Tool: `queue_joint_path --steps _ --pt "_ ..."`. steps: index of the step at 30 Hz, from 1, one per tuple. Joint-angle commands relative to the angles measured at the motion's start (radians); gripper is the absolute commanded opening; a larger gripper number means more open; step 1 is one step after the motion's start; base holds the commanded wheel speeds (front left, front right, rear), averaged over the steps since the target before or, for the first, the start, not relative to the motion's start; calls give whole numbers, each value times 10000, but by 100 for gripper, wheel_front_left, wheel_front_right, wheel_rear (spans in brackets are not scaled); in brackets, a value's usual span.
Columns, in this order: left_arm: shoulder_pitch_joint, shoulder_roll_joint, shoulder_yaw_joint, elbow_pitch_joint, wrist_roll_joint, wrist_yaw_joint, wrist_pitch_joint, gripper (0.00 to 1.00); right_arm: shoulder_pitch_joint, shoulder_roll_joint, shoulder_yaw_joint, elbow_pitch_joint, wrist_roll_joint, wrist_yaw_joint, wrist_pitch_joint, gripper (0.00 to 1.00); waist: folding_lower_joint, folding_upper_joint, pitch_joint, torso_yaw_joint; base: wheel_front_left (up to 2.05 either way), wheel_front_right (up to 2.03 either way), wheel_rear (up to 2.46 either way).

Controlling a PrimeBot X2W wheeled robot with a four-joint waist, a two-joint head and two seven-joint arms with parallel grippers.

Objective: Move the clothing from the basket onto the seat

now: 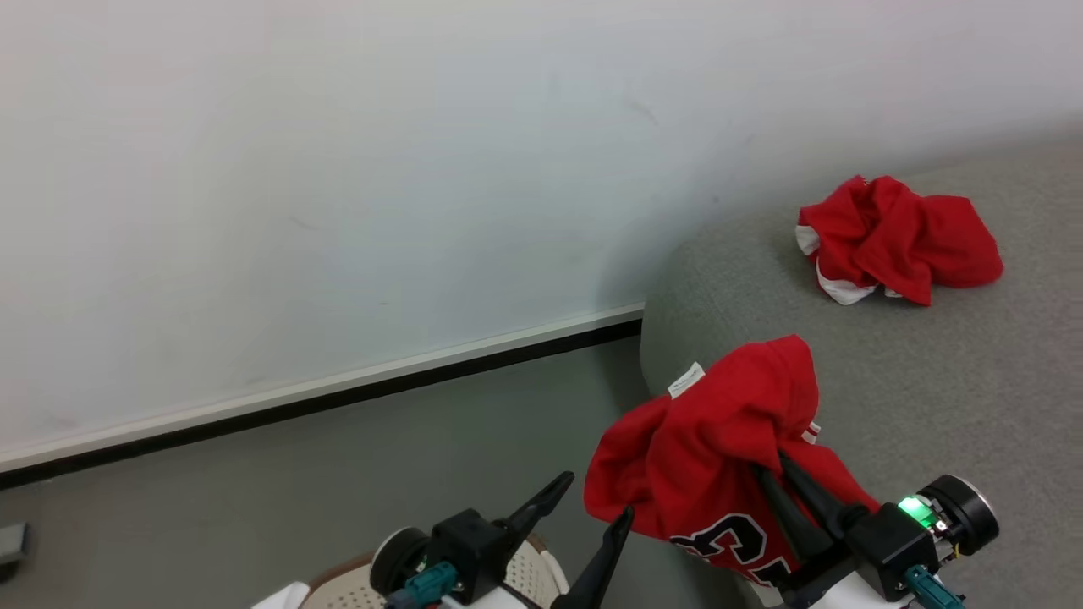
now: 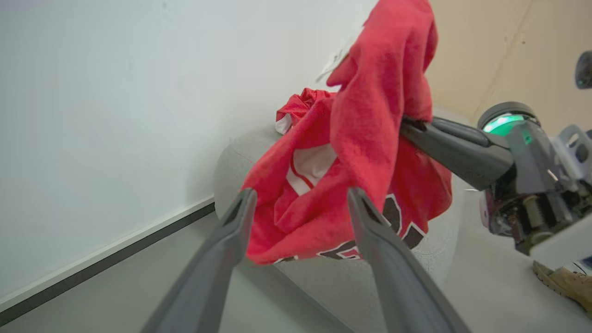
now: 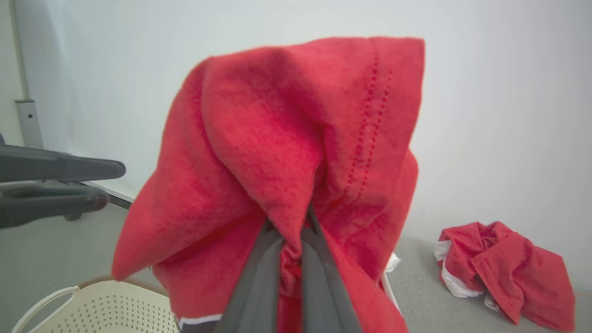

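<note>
The clothing [image 1: 728,440] hangs bunched from the right gripper [image 3: 292,240], whose fingers are pinched together on a fold. Its long axis runs roughly up and down, peak uppermost, over the rounded corner of the seat [image 1: 931,381]. A small white tag [image 1: 686,380] near the top carries print too small to read. Dark, white-edged lettering [image 1: 736,545] at the lower hem is folded and cut off, so it is unreadable. The left gripper [image 1: 594,497] has its fingers spread wide and empty, just beside the cloth. Only part of the basket [image 1: 525,579] shows at the bottom edge of the head view. A second red garment [image 1: 901,237] lies crumpled on the seat.
</note>
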Motion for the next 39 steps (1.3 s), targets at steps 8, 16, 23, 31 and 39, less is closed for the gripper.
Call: queue_joint_path --steps 8,16,23,31,39 --pt "-334 -99 -90 305 87 -96 -183 100 388 -146 -893 -417 -175 -33 97 0 -1 -1 411 -964 0 0 0" --pt "-521 -138 -183 403 64 -177 -133 100 453 -19 -1244 -471 -347 -33 16 0 -1 -1 635 -883 0 0 0" --pt "-1445 -276 -151 367 293 -210 111 100 -361 169 -1834 -345 -367 -33 -170 0 -1 -1 1807 -571 0 0 0" --pt "-3383 -233 11 249 783 -518 432 100 -2918 70 -3125 340 -473 -33 -428 0 -1 -1 4272 35 0 0 0" --pt "-4042 -87 28 275 951 -701 472 100 -6346 -1114 -5070 1880 -364 -33 -144 0 -1 -1 5754 686 0 0 0"
